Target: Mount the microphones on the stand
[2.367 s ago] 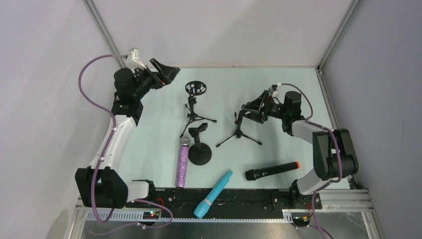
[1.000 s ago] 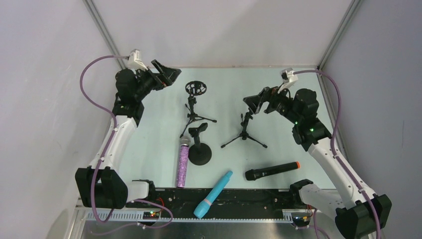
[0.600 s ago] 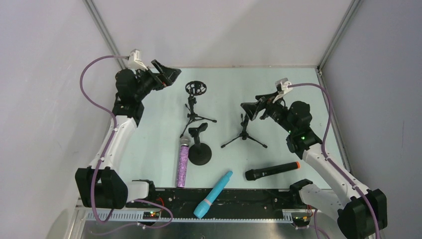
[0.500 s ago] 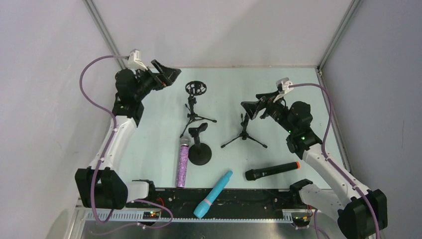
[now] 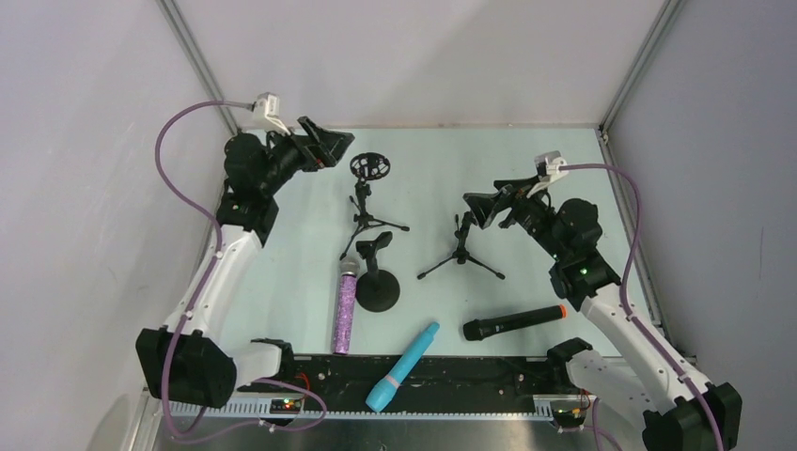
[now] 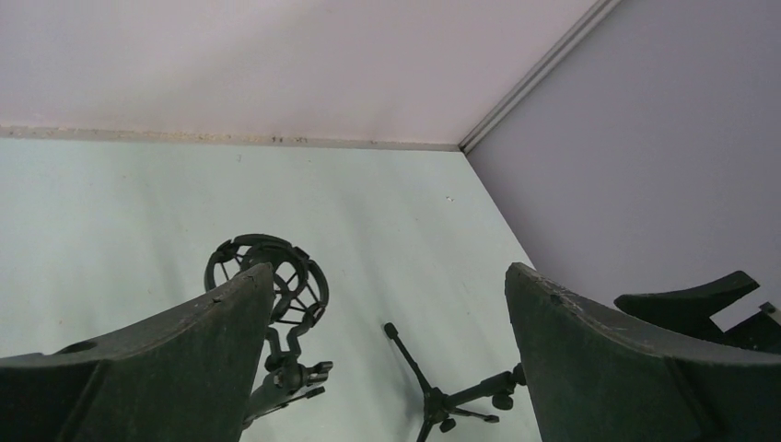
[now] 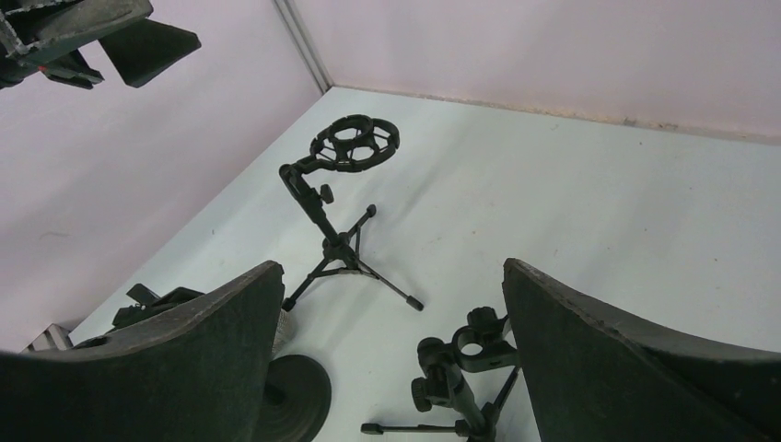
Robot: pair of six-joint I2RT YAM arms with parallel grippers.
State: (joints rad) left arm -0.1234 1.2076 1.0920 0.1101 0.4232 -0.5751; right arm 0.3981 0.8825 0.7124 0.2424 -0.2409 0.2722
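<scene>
Placement. All three microphones are lying flat on the table (image 5: 545,160), and none is sitting in a holder. I judge the attaching as not yet begun.

- The round-base stand (image 5: 377,285) is standing upright mid-table with its clip facing up, and I am taking it as my reference.
- The purple glitter microphone (image 5: 344,315) is lying just left of it, mesh head close to its base.
- The cyan microphone (image 5: 402,366) is lying on its near side, slanting down across the table's front edge.
- The black microphone (image 5: 512,322) is lying to its right and slightly nearer, orange ring pointing away from it.
- The shock-mount stand (image 5: 367,193) is standing behind it, and the small tripod stand (image 5: 459,249) is standing to its right.

All three holders are facing upward, apparently so that a microphone can go in from above.

Claws. I am holding both high and clear of the work, which I take to be for clearance.

- My left claw (image 5: 326,147) is hanging behind and left of the round-base stand, beside the shock-mount ring. Its jaws are spreading fully apart, gripping nothing and touching nothing.
- My right claw (image 5: 483,209) is hanging right of the round-base stand, above the small tripod's clip. Its jaws are likewise standing wide and empty, and they are not touching the clip.
</scene>
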